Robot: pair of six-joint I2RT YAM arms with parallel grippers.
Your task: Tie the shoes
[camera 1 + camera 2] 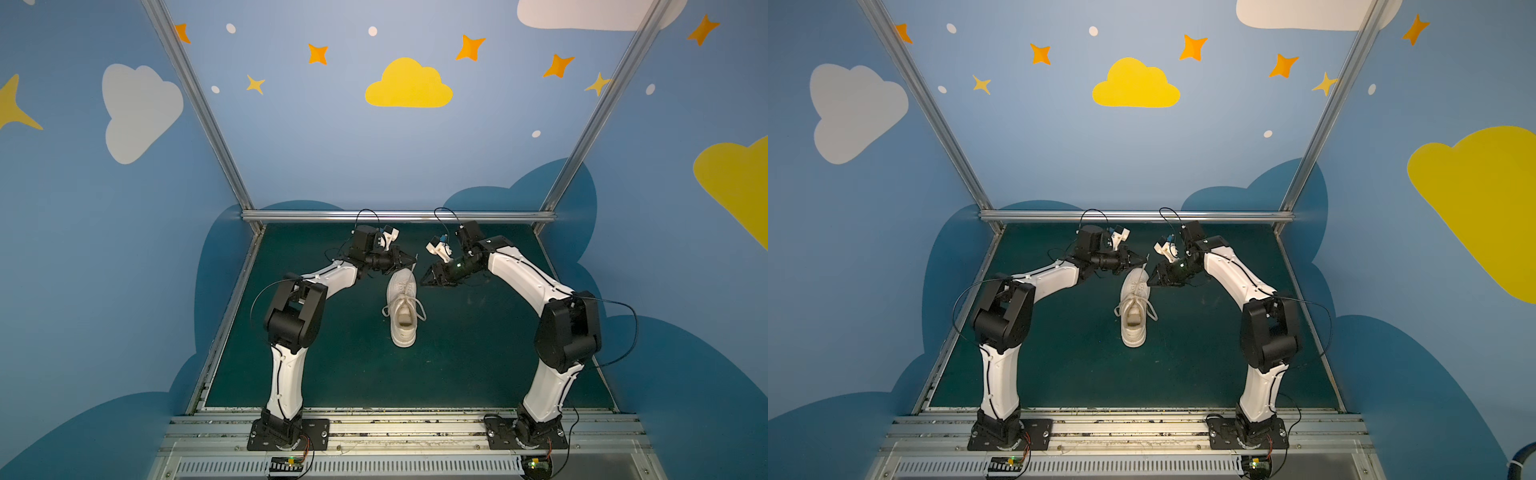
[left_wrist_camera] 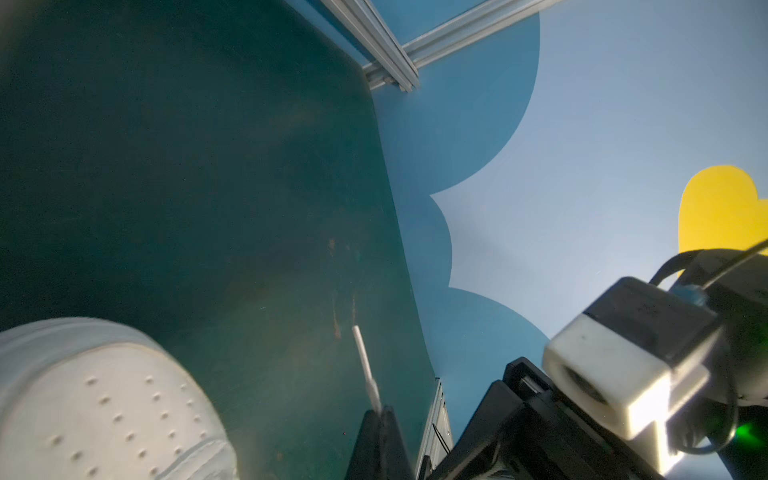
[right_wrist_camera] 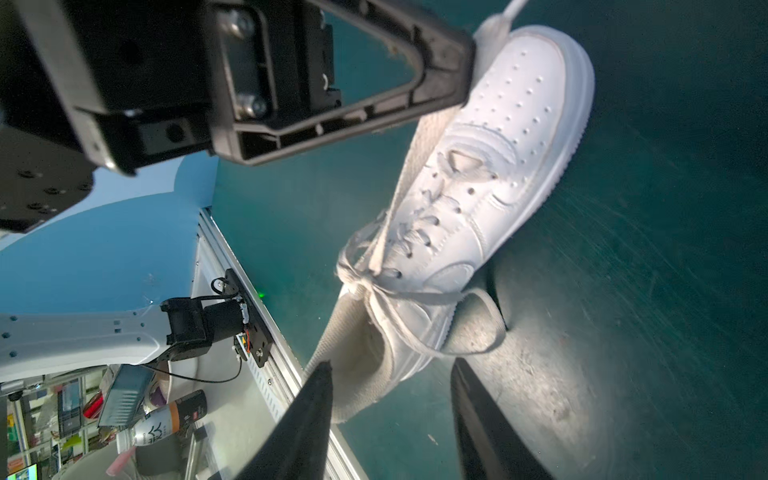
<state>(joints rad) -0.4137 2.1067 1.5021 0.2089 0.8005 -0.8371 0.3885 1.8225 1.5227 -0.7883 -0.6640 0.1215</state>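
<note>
Left gripper (image 1: 412,260) clenches 1 lace (image 2: 365,365) end above the sneaker (image 1: 402,309) toe at 12 o'clock, while right gripper (image 1: 424,281) hovers released and empty at 1 o'clock.

White sneaker (image 1: 402,307) rests upright, laces (image 3: 419,297) loosely looped.

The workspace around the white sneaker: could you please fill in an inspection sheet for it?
Surface: dark green mat, scuffed, otherwise bare.
Job's things: white sneaker upright, toe toward the back wall; laces drape in loops either side of its opening.
Clutter: nothing seen.
Grippers: left gripper shut on a lace end; right gripper open near the toe, holding nothing.
Cables: black cables arc above both wrists, clear of the sneaker.
Surroundings: blue walls with clouds and stars; aluminium frame.
</note>
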